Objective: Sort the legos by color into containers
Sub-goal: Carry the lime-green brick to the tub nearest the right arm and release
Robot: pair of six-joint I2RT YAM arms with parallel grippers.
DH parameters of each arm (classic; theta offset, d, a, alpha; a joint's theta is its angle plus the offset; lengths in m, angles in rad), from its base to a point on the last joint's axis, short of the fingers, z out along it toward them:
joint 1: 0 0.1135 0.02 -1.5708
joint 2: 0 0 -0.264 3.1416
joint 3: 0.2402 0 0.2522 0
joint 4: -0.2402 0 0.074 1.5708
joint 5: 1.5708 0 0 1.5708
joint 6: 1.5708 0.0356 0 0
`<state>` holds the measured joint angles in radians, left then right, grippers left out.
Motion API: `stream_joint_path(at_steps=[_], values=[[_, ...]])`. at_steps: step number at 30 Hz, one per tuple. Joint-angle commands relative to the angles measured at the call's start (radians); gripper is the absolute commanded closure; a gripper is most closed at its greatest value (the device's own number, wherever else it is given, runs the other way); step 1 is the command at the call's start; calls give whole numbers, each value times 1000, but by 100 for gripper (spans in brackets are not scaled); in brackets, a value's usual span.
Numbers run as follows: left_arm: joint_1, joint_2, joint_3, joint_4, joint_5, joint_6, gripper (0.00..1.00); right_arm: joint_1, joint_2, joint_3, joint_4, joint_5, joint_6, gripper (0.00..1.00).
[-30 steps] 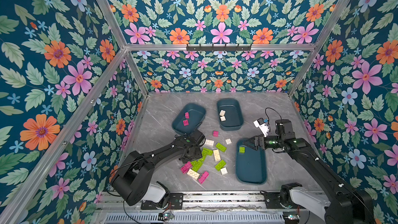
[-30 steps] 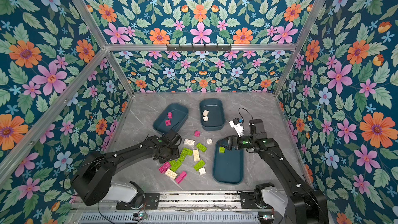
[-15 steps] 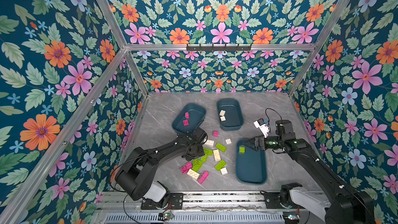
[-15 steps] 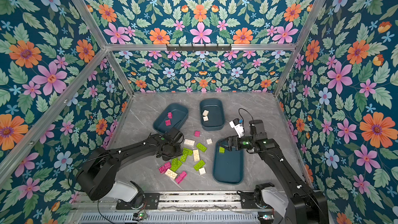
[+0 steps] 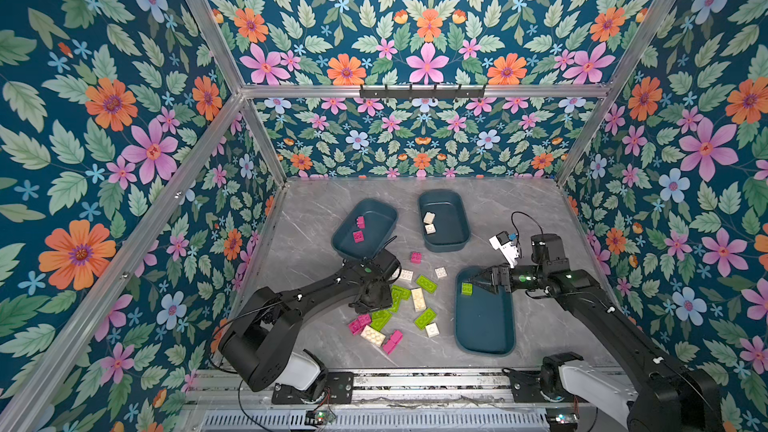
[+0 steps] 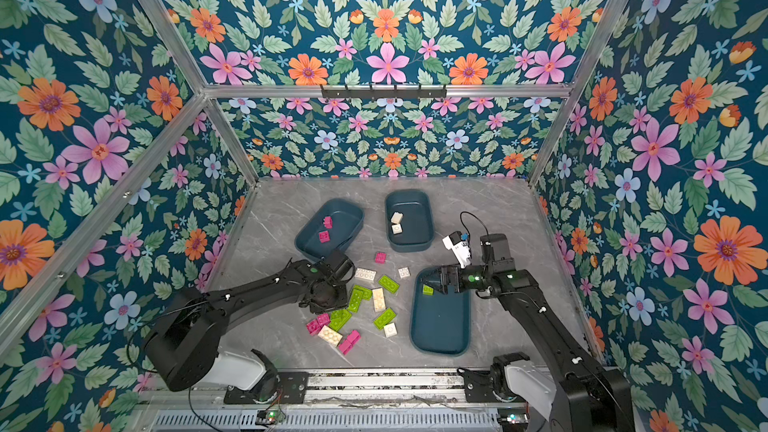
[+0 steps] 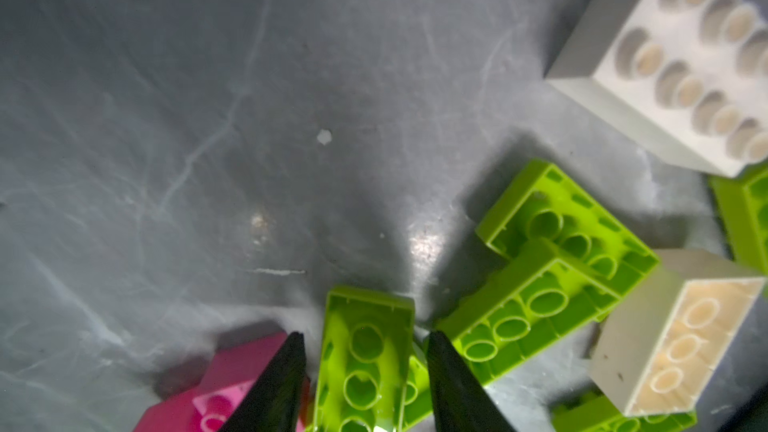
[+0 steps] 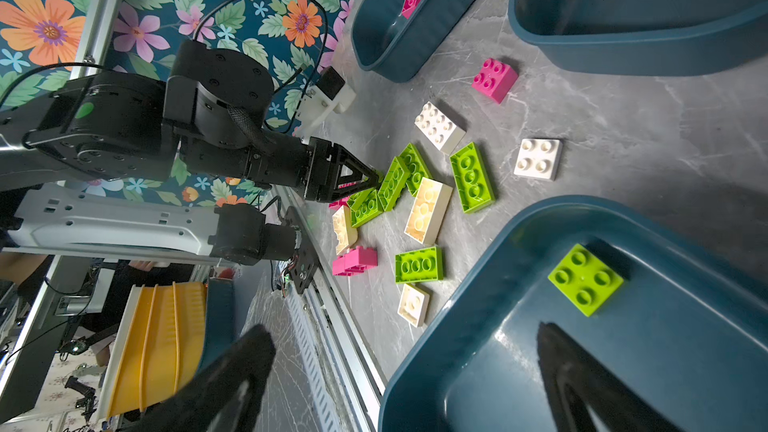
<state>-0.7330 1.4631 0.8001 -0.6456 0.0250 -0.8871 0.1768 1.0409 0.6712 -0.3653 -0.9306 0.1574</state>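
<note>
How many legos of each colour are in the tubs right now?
Pink legos: 2
Cream legos: 2
Green legos: 1
Total: 5

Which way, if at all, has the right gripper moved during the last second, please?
No move: the right gripper still hangs open over the near tub's far end, close to the green brick inside.

Matte black left arm (image 5: 316, 289) and right arm (image 5: 598, 301), white base shells (image 5: 299, 369); left gripper (image 7: 365, 336) fingers (image 7: 274, 388), black triangles; black cable (image 5: 523, 213) loops above a white camera mount (image 5: 505, 249).
</note>
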Motion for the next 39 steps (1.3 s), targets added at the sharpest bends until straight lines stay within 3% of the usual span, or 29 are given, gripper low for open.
stream_joint_path(at_steps=[1,8,24,31,39], values=[[-2,2,-11,1,4,9,53,1,-8,-4,16,-5,9,1],[0,21,-32,49,18,1,54,1,-12,-4,11,-2,9,1],[25,48,35,33,-31,50,69,2,-4,14,7,4,6,1],[35,24,148,-60,-52,89,70,1,4,31,7,24,1,1],[-33,40,356,-16,48,74,69,-9,-2,50,-1,65,-9,1]])
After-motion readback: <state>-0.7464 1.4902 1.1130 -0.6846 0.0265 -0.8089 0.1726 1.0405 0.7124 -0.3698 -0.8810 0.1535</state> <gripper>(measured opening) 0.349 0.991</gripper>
